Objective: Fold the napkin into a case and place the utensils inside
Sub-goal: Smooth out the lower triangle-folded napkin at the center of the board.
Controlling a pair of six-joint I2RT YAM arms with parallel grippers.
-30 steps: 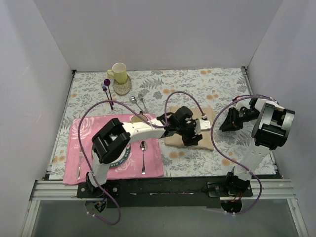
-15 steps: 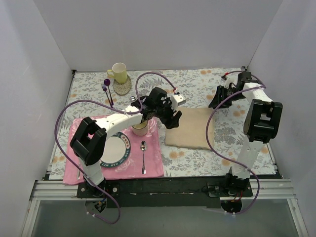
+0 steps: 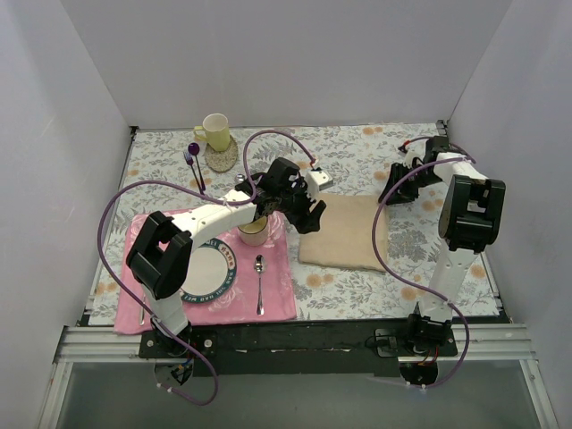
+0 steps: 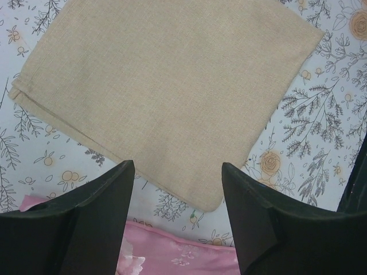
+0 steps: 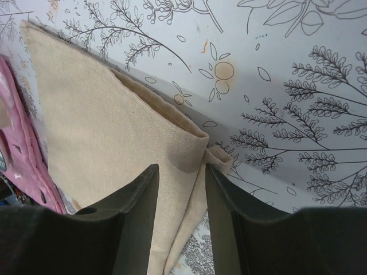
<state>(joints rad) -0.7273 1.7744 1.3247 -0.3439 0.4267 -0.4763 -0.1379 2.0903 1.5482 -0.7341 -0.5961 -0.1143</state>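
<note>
Both open and empty, the right gripper [image 5: 180,172] should pinch all layers at the splayed corner of the napkin [image 5: 103,132] while the left gripper [image 4: 178,172] stays still above the opposite edge.

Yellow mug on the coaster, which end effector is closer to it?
Left. The left end effector sits at the napkin's left edge, nearer the yellow mug; the right end effector is at the napkin's far right corner.
</note>
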